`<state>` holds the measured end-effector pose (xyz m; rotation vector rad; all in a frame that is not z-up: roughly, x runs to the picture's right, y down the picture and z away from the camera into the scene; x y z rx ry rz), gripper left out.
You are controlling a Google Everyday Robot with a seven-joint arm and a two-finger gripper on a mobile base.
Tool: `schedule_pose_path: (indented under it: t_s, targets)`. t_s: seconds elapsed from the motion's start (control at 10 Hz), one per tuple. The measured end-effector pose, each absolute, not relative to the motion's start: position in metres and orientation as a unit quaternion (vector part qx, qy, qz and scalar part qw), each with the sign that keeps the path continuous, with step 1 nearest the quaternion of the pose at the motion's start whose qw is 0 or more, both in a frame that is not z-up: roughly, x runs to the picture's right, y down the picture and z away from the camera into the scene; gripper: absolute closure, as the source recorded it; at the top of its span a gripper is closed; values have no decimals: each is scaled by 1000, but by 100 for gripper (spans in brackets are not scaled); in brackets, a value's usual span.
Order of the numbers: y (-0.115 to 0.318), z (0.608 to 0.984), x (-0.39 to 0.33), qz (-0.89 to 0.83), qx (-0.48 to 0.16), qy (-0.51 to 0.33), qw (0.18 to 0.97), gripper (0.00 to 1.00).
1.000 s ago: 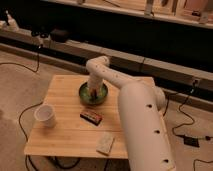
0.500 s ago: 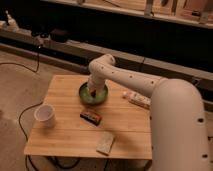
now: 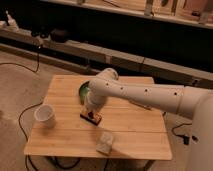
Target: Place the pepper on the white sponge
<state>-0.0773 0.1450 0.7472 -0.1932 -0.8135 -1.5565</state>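
My gripper hangs low over the wooden table, just in front of the green bowl and right above a flat dark brown bar. A small orange-red spot that looks like the pepper shows at the gripper's tip; I cannot tell whether it is held. The white sponge, a pale block, lies near the table's front edge, a short way in front and to the right of the gripper. My big white arm reaches in from the right and hides part of the bowl.
A white cup stands on the table's left side. Cables run over the floor on the left and under the table. A low ledge and a dark wall lie behind the table.
The gripper has moved from over the green bowl toward the front, now above the dark bar. The view is the same and the arm now stretches across the table's right side.
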Motion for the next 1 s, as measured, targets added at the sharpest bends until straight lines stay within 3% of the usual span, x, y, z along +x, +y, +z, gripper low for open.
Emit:
schedule_pose_path:
  t_s: [1.0]
  targets:
    - [159, 739, -80, -673, -90, -367, 636, 83]
